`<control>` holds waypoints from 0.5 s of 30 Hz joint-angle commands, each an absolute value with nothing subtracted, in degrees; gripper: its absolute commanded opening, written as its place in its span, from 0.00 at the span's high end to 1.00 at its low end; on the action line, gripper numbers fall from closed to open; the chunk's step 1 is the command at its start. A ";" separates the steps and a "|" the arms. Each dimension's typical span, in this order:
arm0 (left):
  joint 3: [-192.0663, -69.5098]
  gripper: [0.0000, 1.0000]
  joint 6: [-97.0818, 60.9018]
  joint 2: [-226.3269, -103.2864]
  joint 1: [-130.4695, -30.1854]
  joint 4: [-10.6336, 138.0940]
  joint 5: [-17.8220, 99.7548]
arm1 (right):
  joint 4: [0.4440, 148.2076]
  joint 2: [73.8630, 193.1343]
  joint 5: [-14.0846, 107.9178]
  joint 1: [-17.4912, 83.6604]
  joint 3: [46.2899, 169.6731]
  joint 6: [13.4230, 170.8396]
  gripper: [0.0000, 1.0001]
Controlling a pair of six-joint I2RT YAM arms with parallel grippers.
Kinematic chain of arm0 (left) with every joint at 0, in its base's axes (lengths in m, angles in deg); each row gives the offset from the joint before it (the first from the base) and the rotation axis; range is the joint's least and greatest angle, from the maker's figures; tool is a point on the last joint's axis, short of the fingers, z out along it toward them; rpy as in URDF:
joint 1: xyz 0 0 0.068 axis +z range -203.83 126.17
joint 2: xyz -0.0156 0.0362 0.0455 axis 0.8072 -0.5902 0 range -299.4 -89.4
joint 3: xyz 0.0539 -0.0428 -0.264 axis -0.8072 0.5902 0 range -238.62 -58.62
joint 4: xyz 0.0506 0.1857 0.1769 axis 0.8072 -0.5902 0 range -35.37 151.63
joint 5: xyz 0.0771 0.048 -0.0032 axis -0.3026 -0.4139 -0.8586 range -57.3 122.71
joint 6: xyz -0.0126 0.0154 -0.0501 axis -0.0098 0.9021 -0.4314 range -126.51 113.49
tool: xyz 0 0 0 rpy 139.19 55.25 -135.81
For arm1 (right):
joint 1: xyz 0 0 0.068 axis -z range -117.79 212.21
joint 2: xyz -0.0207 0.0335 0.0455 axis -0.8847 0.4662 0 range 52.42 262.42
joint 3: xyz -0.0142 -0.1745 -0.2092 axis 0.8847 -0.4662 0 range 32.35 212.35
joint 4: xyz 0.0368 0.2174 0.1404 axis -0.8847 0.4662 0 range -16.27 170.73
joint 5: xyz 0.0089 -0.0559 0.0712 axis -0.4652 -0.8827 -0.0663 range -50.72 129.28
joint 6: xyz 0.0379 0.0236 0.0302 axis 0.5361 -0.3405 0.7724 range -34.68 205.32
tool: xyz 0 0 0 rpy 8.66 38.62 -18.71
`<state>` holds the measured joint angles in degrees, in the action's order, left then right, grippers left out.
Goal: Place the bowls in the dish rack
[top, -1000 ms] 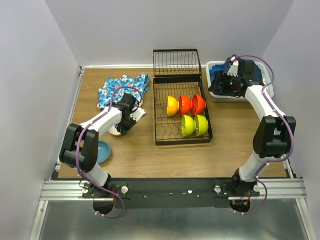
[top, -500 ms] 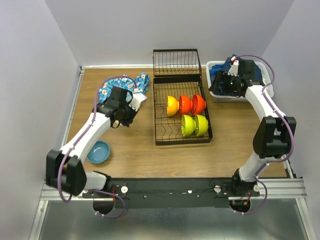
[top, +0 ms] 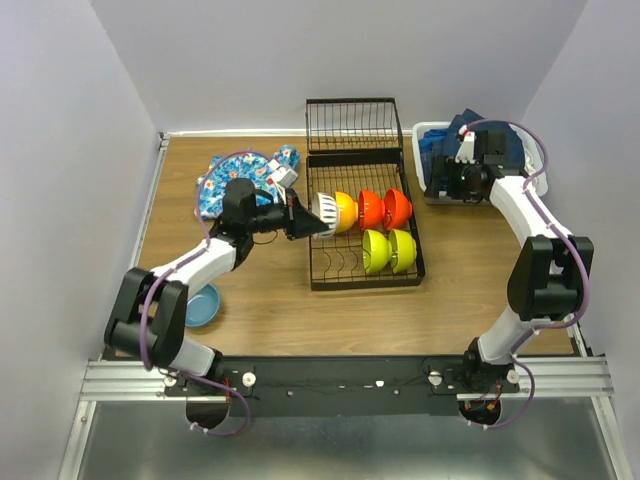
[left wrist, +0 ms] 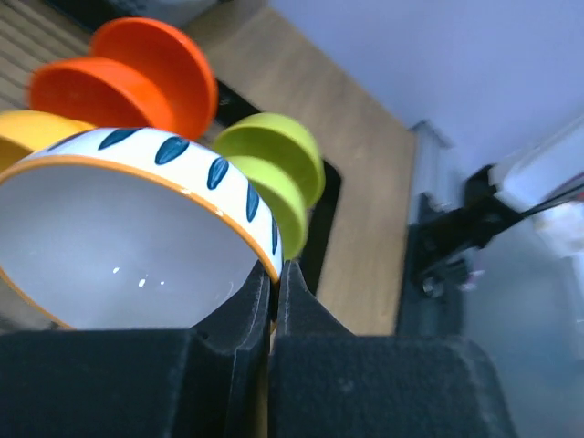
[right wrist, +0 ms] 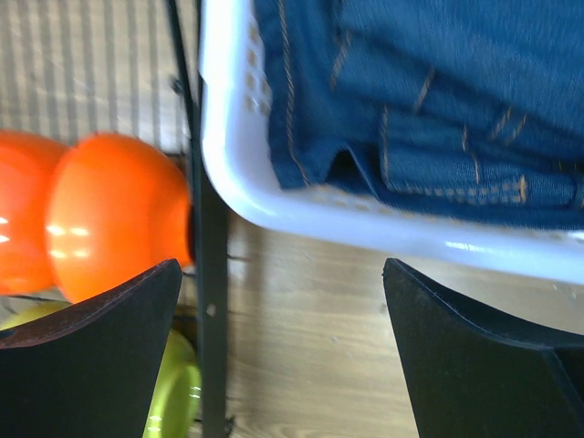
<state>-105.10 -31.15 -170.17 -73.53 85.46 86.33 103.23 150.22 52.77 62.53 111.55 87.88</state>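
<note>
The left tool (top: 300, 222) is clenched on the rim of the white bowl (top: 323, 213). The wrist view shows its two fingers pinching the orange-edged lip, with the bowl's mouth facing back toward the tool. The bowl stands on edge straight ahead of the fingertips, over the rack (top: 365, 285) at the side nearest this tool. It is touching or just short of the yellow bowl (top: 345, 211), which heads the far row; I cannot tell which.

The bowl's axis runs along that row, as with the bowls already standing, so I judge the move needs only a shift toward the front, into line with the green bowls, and a drop into the wires. The left arm is much the nearer. The right tool (top: 460, 175) hangs with its fingers spread and nothing between them, well beyond the rack over the basket (top: 428, 190). The blue bowl (top: 203, 303) lies on the desk (top: 270, 300) behind the left tool, near its arm's base, and has yet to be loaded.

A second ago the left tool was down on the desk by the cloth (top: 222, 180), closing on this bowl. Since then it has lifted and swung across to the rack. The right arm has barely shifted.
</note>
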 commanded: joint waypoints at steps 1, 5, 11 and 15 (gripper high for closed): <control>-100.73 1.00 -56.24 -175.61 -75.01 121.19 96.68 | 105.46 147.96 48.95 62.30 109.08 84.00 0.00; -97.30 1.00 -60.47 -178.17 -76.06 131.04 98.00 | 105.90 148.22 48.07 62.30 108.28 83.12 0.00; -93.25 1.00 -61.35 -180.80 -76.85 136.58 98.97 | 106.07 149.27 47.36 62.39 108.64 82.59 0.00; -92.63 1.00 -61.09 -184.66 -77.91 137.48 98.80 | 106.42 149.54 47.19 62.39 108.90 82.42 0.00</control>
